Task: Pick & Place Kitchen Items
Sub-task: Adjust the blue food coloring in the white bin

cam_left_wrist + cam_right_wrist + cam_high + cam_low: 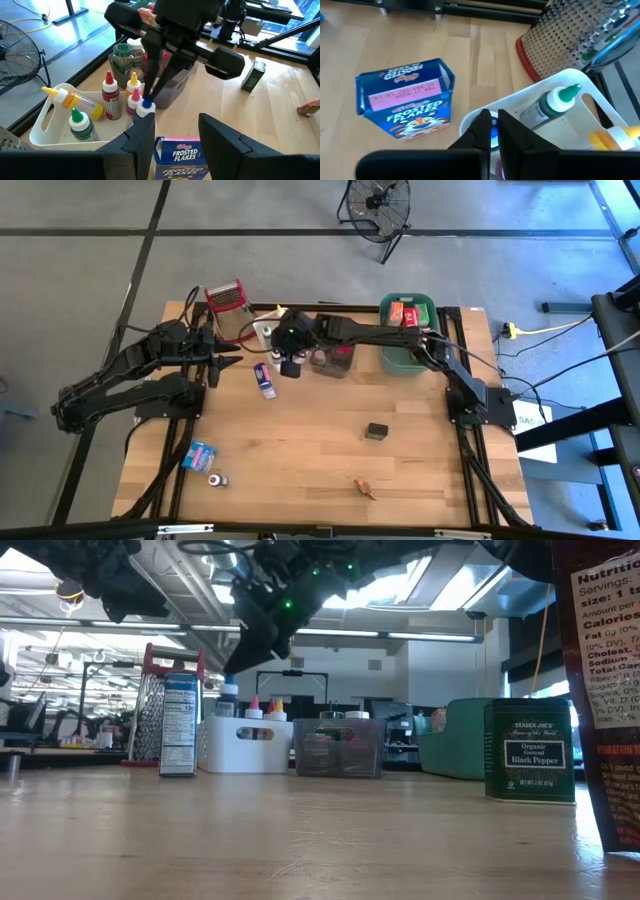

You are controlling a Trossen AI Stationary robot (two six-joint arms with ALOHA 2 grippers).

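Wooden planks make up the surface (320,460), and kitchen items lie scattered on it. Nearest the front edge sit a blue packet (201,455), a tiny bottle (216,480) and a small orange piece (365,489); a black pepper tin (377,431) stands alone mid-surface. Farther back, a Frosted Flakes box (177,156) stands upright just beside the white tub (47,131) of small bottles. The left gripper (187,132) hovers over the box, jaws partly apart and holding nothing. The right gripper (491,129) reaches across to the tub's corner — jaws nearly closed, pinching a blue-capped bottle (145,107). Behind stand a brown tub (333,361), a green tub (408,330) and a red-topped grater (227,304).
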